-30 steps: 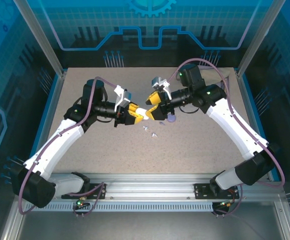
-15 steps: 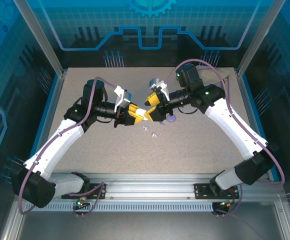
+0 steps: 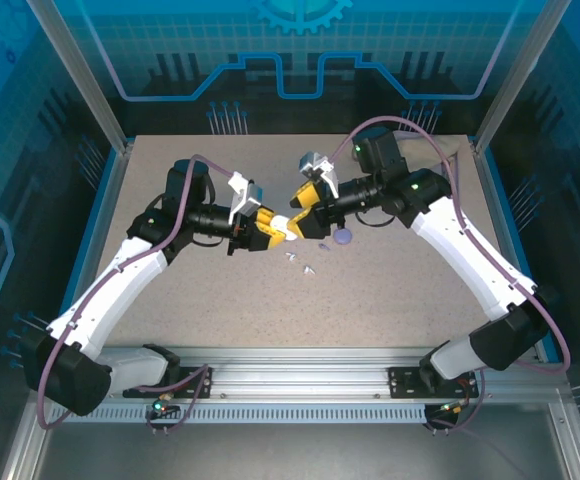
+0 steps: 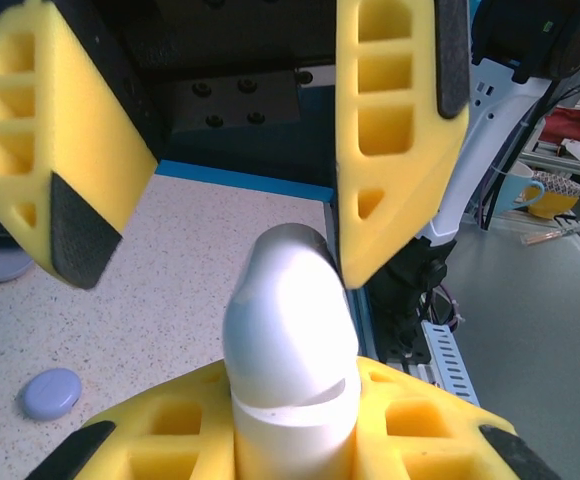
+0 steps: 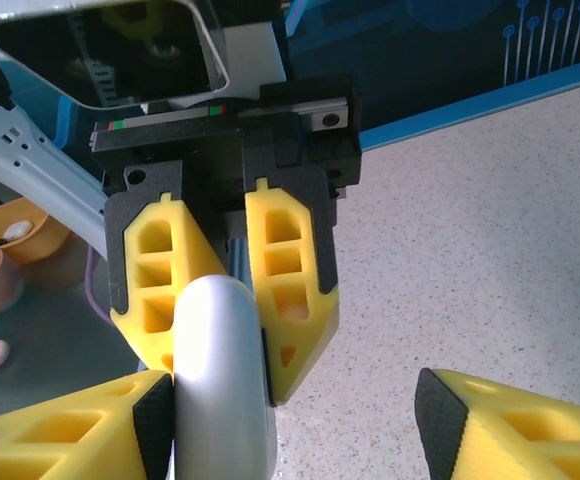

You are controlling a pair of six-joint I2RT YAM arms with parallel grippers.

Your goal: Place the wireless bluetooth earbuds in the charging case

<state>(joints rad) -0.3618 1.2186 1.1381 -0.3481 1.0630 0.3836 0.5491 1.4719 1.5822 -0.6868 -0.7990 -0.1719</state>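
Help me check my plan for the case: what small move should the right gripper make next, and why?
Probably close the right gripper on the free end of the case. The left gripper is shut on its other end; the right's open jaws straddle it, one finger against it, the other apart. The case looks closed, so a second grip likely comes first.

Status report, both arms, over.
Left gripper shut on the charging case. Right gripper open, astride its top. Earbuds loose on the table, not yet in. Lavender disc nearby, clear of them.
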